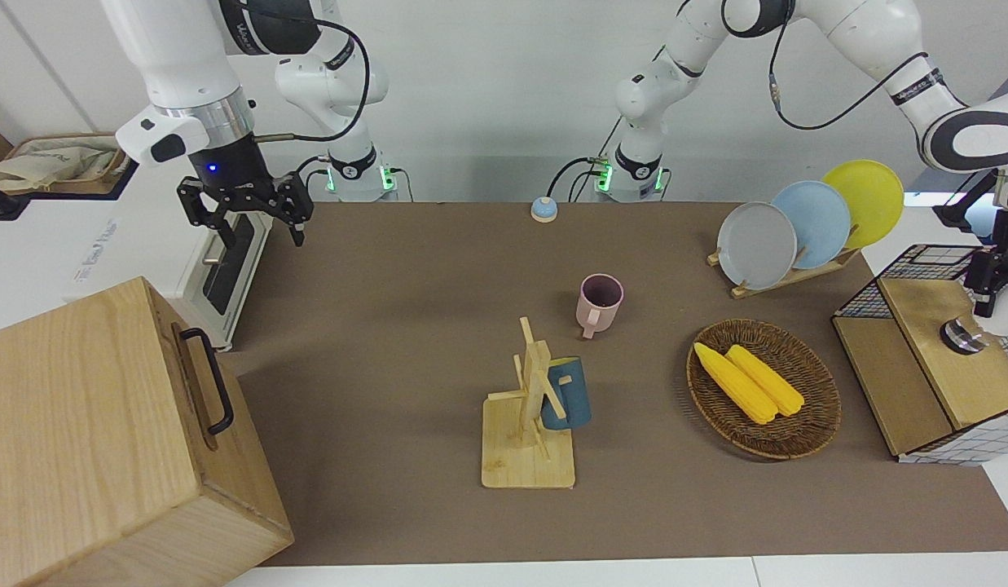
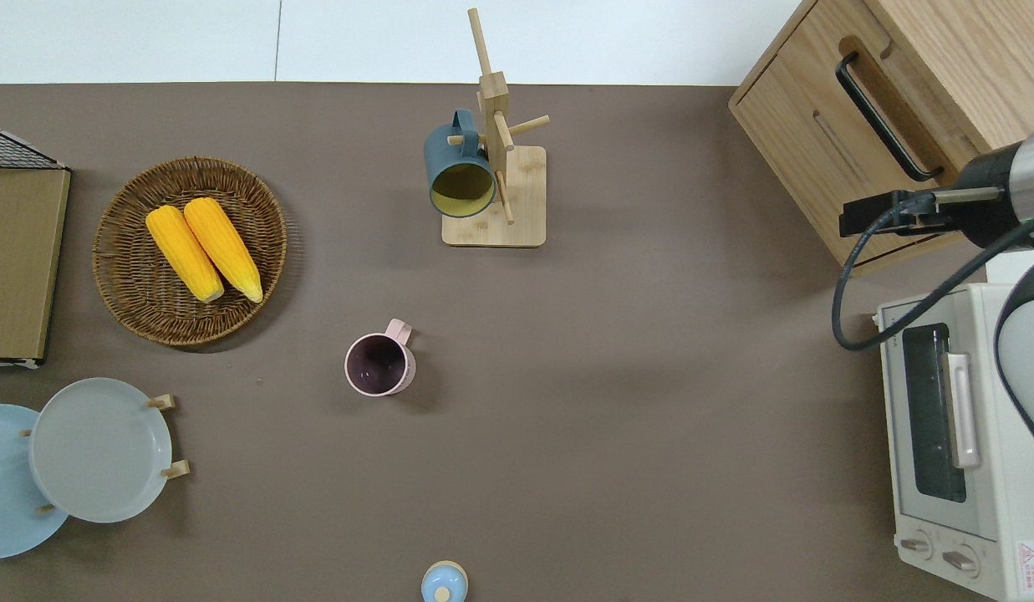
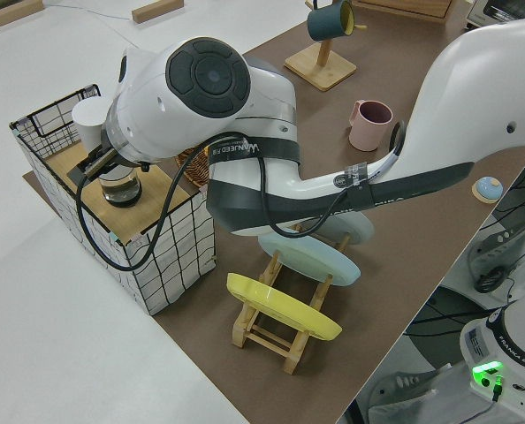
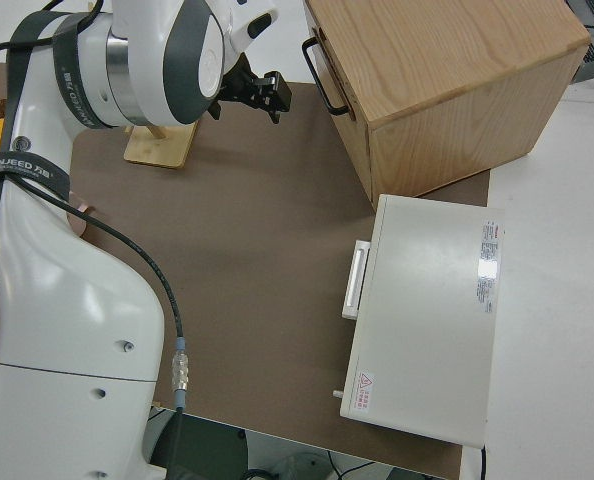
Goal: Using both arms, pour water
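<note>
Cups are hard, light, breakable. Pink mug [image 2: 380, 364] sits mid-tabletop, handle at one o'clock overhead: pinch there. Right gripper [image 1: 247, 214] fingers spread, empty. Left gripper [image 1: 986, 281]: cannot tell.

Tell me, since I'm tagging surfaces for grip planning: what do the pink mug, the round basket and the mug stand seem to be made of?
Pink mug: probably matte ceramic or plastic, with smooth, even colour.
Round basket: woven wicker, with visible brown strands.
Mug stand: pale unpainted wood, possibly bamboo, with visible grain.
</note>
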Controlling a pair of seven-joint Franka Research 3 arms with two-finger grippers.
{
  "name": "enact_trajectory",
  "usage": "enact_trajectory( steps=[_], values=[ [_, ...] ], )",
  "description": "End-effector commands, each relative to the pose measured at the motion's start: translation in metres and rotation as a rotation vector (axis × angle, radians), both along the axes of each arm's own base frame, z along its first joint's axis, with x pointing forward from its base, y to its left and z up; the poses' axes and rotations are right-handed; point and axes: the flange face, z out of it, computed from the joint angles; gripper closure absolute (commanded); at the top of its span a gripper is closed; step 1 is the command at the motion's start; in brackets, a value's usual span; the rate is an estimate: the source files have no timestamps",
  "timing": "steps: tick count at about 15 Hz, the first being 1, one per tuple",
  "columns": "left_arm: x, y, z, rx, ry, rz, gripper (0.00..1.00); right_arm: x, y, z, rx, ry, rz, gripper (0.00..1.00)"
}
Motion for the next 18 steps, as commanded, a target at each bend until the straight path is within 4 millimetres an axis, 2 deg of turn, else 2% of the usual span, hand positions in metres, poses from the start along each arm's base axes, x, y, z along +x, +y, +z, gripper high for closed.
enact_trajectory(
  steps=[1,6,13,18],
  values=[
    [0.004,0.003,0.003,0.006,-0.015,-0.005,0.0,-0.001,-0.001,0.003,0.014,-0.006,0.011,0.009],
    [0.0,0.0,0.002,-0.024,0.065,-0.006,0.0,-0.001,-0.001,0.003,0.015,-0.006,0.009,0.009],
    [-0.016,-0.01,0.021,0.012,0.229,-0.037,0.0,-0.001,-0.001,0.004,0.014,-0.008,0.011,0.009],
    [-0.035,-0.015,0.067,0.038,0.398,-0.074,0.0,-0.001,-0.001,0.003,0.014,-0.006,0.011,0.009]
  ],
)
